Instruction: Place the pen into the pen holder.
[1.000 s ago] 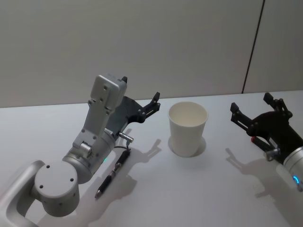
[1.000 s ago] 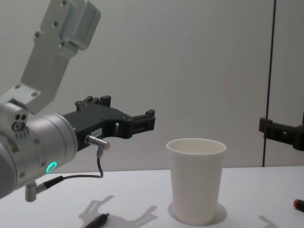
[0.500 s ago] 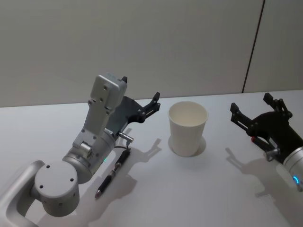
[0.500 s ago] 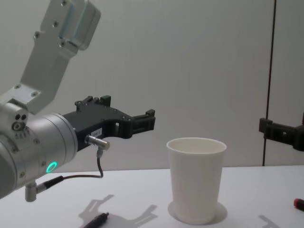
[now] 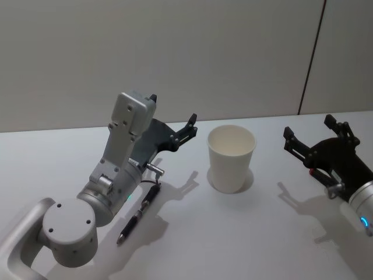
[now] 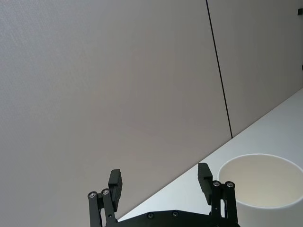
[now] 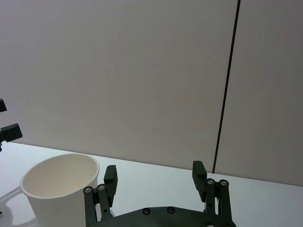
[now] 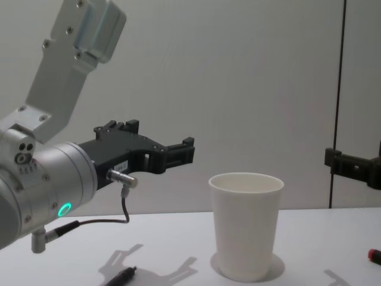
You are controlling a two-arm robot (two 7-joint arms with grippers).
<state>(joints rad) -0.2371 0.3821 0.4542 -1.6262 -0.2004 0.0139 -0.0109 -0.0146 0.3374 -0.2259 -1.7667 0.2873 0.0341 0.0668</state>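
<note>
A black pen (image 5: 138, 214) lies on the white table (image 5: 233, 233), beside my left arm and left of the pen holder; its end shows low in the chest view (image 8: 122, 276). The pen holder (image 5: 231, 157) is a plain white paper cup, standing upright and empty (image 8: 245, 223). My left gripper (image 5: 172, 109) hangs open above the table, higher than the pen and pointing towards the wall, with nothing between its fingers (image 6: 159, 175). My right gripper (image 5: 309, 126) hovers open to the right of the cup, holding nothing (image 7: 155, 171).
A small red-tipped object (image 5: 313, 172) lies on the table under my right gripper, also seen at the chest view's right edge (image 8: 374, 256). A plain wall with a dark vertical seam (image 5: 312, 55) stands behind the table.
</note>
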